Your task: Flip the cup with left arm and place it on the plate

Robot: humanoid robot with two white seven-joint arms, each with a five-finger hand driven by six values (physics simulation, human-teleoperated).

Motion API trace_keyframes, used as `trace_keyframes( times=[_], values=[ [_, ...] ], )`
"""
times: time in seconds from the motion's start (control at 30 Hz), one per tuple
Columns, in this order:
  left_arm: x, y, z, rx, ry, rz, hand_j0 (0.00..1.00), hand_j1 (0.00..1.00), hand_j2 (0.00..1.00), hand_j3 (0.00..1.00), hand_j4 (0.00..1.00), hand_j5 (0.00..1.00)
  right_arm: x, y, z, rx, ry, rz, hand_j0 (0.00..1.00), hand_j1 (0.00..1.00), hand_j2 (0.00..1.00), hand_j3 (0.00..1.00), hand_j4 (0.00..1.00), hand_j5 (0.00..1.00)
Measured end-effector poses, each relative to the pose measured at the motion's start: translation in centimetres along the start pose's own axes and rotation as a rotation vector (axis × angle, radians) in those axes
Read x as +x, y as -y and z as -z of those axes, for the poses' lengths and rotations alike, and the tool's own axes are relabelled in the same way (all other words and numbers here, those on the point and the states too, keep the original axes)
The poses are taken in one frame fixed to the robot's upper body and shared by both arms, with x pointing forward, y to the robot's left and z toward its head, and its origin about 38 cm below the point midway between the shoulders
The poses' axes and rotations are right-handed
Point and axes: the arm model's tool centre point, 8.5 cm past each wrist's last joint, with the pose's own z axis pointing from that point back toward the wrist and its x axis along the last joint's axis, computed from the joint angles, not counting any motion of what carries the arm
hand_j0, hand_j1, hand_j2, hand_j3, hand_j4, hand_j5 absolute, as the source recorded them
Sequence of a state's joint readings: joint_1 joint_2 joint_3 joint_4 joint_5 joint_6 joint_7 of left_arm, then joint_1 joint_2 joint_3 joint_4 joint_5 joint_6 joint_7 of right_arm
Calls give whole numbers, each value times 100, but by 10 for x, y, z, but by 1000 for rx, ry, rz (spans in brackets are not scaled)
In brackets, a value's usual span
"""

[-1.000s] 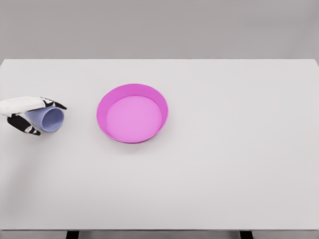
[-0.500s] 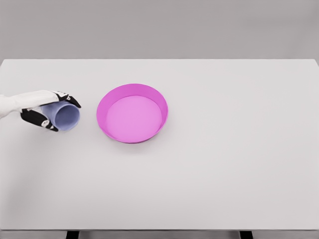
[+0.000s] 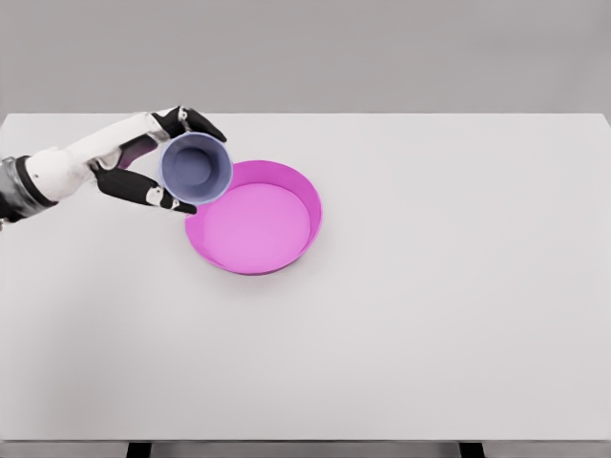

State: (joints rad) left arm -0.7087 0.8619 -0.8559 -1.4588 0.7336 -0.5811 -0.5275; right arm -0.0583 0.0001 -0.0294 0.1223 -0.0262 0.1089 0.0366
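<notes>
Left hand (image 3: 134, 162) grips smooth round cup (image 3: 195, 168) beside shallow glossy plate (image 3: 307, 202).

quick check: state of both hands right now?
Left hand: closed on the cup, held by the plate's left rim, mouth toward the camera.
Right hand: not in view.

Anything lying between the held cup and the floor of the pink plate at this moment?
Nothing. In the head view the left hand holds the cup at the plate's upper-left rim; the plate's floor shows bare pink.
</notes>
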Motion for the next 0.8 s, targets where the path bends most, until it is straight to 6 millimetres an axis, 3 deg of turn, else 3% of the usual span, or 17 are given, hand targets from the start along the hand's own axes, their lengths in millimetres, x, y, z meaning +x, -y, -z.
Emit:
trace_keyframes(
  times=[0.23, 0.4, 0.57, 0.8],
  values=[
    [-11, 22, 51, 56, 41, -337, 45, 45, 45, 45, 45, 45, 0, 0, 0, 0, 0, 0, 100, 100, 100, 100, 100, 100],
    [-42, 45, 67, 82, -10, -544, 45, 45, 45, 45, 45, 45, 0, 0, 0, 0, 0, 0, 100, 100, 100, 100, 100, 100],
    [-77, 57, 60, 129, -91, -641, 45, 45, 45, 45, 45, 45, 0, 0, 0, 0, 0, 0, 100, 100, 100, 100, 100, 100],
    [-100, 62, 46, 169, -158, -674, 46, 46, 46, 46, 46, 46, 0, 0, 0, 0, 0, 0, 100, 100, 100, 100, 100, 100]
  ],
)
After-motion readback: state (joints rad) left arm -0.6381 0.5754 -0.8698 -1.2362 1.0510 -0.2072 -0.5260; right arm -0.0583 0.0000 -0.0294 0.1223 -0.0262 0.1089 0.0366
